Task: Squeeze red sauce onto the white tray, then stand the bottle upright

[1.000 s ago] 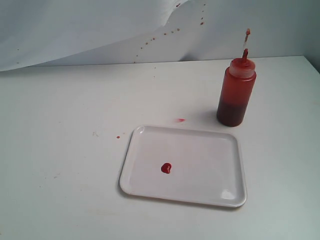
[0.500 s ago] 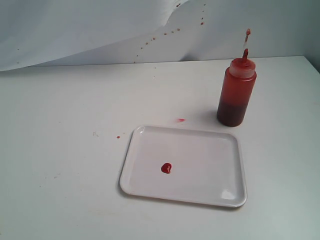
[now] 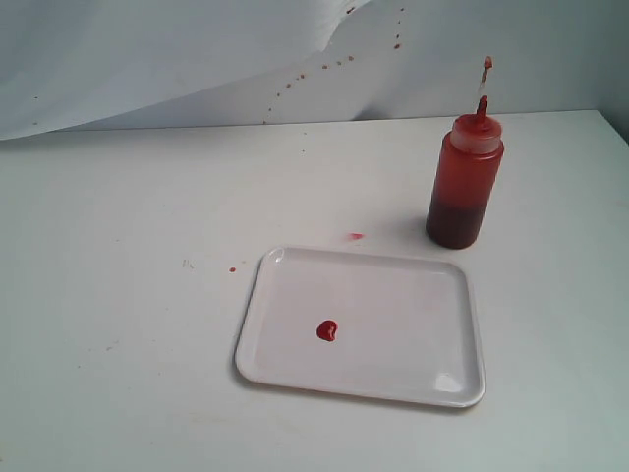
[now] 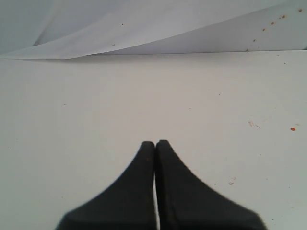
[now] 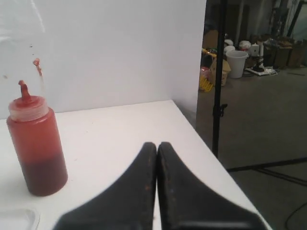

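- The white table fills most of the exterior view, and a creased white backdrop hangs behind its far edge.
- The white tray lies flat on the table in the near middle of the exterior view, with its long side running across the view and slightly askew.
- The bottle stands upright on the table just beyond the tray's far right corner, apart from the rim. Dark sauce fills about its lower third, and the wall above is tinted orange-red. In the right wrist view the same bottle stands off to one side of the fingers, not touching them.
- The left gripper shows in its wrist view with its two black fingers pressed together and nothing between them. It sits over bare table.
- The right gripper has its fingers drawn tight as well and holds nothing. It is near the table's edge, with a room floor visible beyond.
- A pale rounded shape at the corner of the right wrist view may be a corner of the tray, but it is too faint to be sure.
- The nozzle points straight up from the domed cap, and the small tip cap sticks up above it.
- The red sauce sits as a small heart-shaped blob on the tray floor, left of the tray's centre.
- A faint pink smear marks the table just beyond the tray's far rim, and tiny red specks dot the backdrop.
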### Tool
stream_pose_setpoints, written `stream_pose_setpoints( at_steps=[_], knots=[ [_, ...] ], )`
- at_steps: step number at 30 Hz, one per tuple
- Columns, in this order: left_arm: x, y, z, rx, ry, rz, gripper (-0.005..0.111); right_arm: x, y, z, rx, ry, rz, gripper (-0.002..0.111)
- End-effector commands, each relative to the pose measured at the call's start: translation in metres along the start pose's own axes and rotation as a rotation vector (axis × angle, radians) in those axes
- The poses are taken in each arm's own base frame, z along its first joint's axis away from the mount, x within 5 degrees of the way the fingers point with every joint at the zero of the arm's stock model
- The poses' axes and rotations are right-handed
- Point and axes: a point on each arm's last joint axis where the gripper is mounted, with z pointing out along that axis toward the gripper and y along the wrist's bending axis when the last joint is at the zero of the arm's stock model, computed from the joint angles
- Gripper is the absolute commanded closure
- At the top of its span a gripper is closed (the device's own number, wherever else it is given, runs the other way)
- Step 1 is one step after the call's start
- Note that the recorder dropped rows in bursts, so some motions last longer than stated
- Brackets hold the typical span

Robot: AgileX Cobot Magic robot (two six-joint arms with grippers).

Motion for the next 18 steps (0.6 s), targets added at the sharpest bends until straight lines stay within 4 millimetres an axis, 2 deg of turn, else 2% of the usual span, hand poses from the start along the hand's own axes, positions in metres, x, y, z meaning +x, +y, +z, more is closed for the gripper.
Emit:
stream_pose_setpoints(
  at_steps=[1,6,18],
  knots=[
    [0.001,0.000,0.000,-0.003,-0.007,0.001,0.107,0.030,-0.002,0.006,0.025,-0.003,0.051,0.108],
    [0.001,0.000,0.000,-0.003,-0.007,0.001,0.107,0.046,-0.003,0.007,0.029,0.041,0.047,0.108],
    [0.001,0.000,0.000,-0.003,-0.007,0.001,0.107,0.052,-0.003,0.007,0.034,0.098,0.028,0.108]
  ],
)
